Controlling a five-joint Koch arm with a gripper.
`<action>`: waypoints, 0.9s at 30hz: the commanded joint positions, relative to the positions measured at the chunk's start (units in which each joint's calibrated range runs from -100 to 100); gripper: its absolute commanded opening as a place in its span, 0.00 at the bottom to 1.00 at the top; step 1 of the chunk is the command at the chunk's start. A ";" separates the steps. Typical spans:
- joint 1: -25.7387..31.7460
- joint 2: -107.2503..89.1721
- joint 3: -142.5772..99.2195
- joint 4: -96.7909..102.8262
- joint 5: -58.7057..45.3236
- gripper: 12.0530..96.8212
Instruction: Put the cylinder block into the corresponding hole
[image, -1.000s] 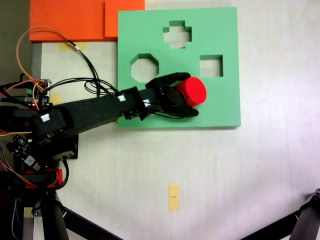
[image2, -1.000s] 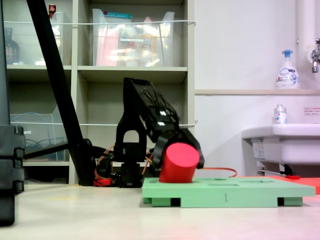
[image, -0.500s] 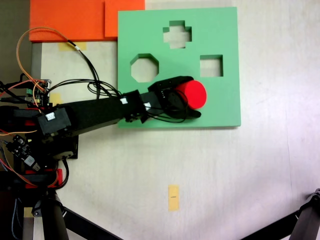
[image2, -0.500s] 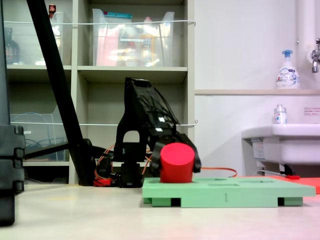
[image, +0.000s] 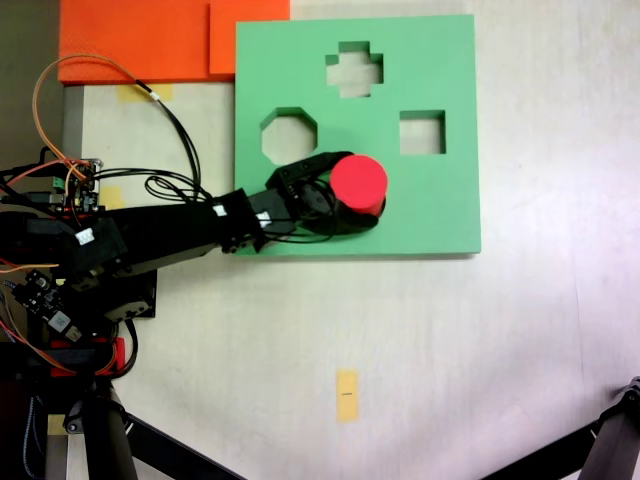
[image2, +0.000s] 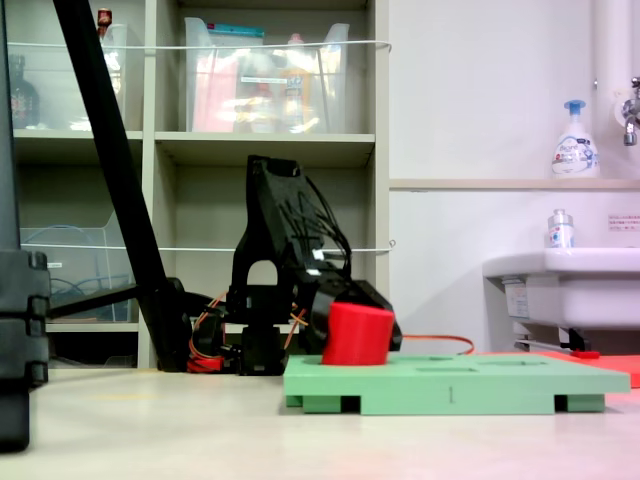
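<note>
The red cylinder block is gripped between the black jaws of the gripper, which close on its sides from the arm's side of the top-down fixed view. In the low side-on fixed view the cylinder block is seen nearly upright, its lower edge at the top face of the green foam board, with the gripper wrapped around its rear half. Whether the block has sunk into a cutout cannot be told.

From above, the green foam board is seen lying flat on the bench. Up and towards the arm from the jaws lies the octagonal cutout, just beside them. The cross-shaped cutout lies well above the jaws, and the square cutout sits up and beyond them, past the block. The round hole is hidden beneath the block and the jaws, so its outline cannot be seen.

Well up and towards the arm's side from the jaws, orange foam sheets rest at the bench's top corner. A small yellow tape marker is stuck to the bench well below the jaws.
</note>
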 joint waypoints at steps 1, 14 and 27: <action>0.34 -2.14 -0.04 4.48 -0.20 0.20; 0.63 -12.34 -6.91 4.29 -0.20 0.87; -2.59 -60.38 -6.02 -23.92 -33.06 0.40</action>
